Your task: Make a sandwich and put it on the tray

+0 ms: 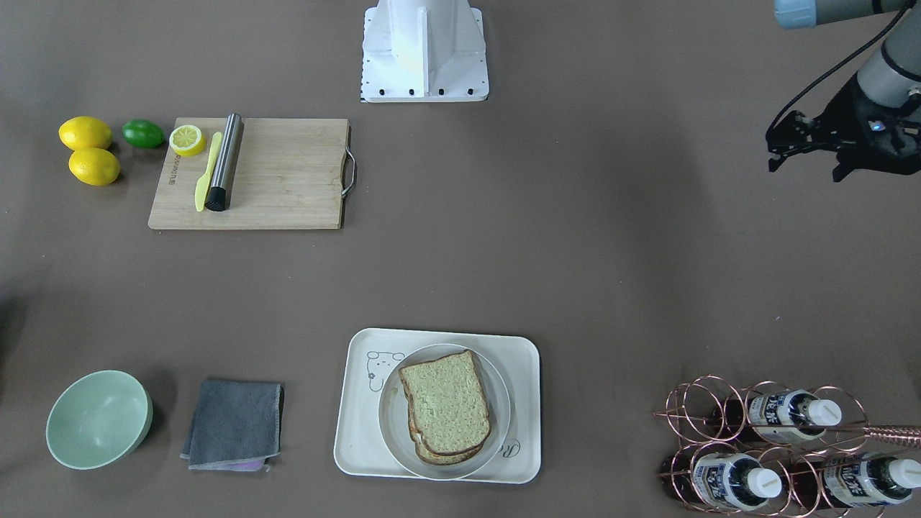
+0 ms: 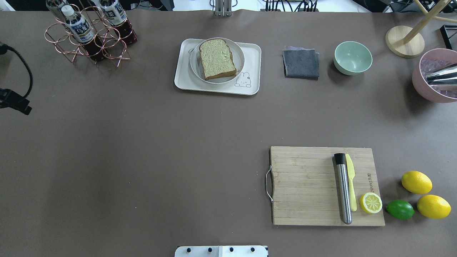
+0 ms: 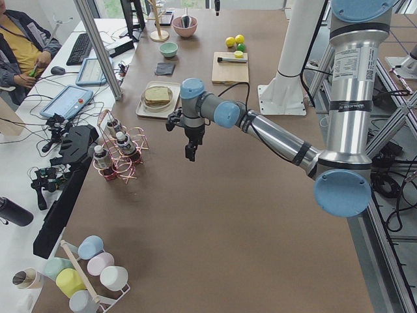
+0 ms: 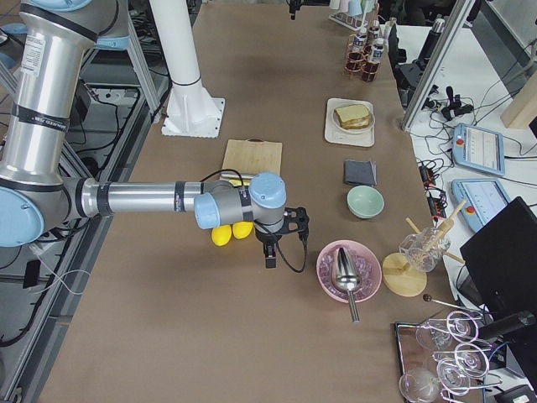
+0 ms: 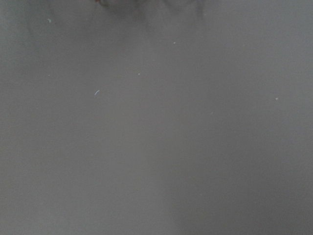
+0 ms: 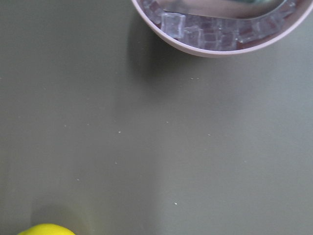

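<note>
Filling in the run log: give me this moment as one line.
sandwich: on plate | plate: on tray | left gripper: above bare table, away from tray | right gripper: above table beside lemons

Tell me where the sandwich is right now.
In the overhead view the sandwich lies on the plate on the tray, near the far edge of the table, between the bottle rack to its left and the grey cloth to its right.

Two lemons [image 1: 85, 133], one lime [image 1: 143, 134], one lemon half [image 1: 187, 139], three bottles [image 1: 790, 414], two bread slices [image 1: 445, 410], one tray [image 1: 360, 432], one plate [image 1: 394, 439].
</note>
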Controlling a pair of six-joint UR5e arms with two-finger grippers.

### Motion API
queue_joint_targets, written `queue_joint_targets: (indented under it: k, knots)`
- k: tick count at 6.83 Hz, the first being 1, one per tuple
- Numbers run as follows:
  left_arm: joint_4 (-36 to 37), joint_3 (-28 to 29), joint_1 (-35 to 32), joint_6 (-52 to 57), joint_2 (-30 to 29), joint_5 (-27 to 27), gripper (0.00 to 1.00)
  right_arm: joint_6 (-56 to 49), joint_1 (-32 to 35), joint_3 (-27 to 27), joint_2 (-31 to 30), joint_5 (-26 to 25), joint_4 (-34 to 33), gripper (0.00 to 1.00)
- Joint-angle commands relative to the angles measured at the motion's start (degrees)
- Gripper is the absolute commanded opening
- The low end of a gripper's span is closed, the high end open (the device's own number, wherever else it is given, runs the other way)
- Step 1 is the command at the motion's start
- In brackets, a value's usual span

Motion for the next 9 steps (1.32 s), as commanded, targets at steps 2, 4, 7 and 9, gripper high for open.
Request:
queue_joint_targets:
  k: [2, 4, 7, 9]
  knots:
    - [-3.82, 1.73, -9.18, 9.5, 8.89, -0.31, 0.97, -6.09, 4.1, -0.59, -1.43, -0.73, -2.46, 0.99]
    - [-2.59, 6.28, -14.44, 18.78, 8.9, -0.4, 0.97, -6.54, 3.85, -1.55, -1.53, -2.66, -2.46, 0.99]
    - [-2.85, 8.85, -15.07, 19.09, 8.19, -5.75, 0.98, -6.71, 3.93, -0.77, -0.83, -2.49, -2.37, 0.99]
    - [-2.94, 10.09, -16.92, 19.36, 8.1, -5.15, 0.98, -6.45, 3.76, -0.24, 1.1, -1.88, -2.46, 0.99]
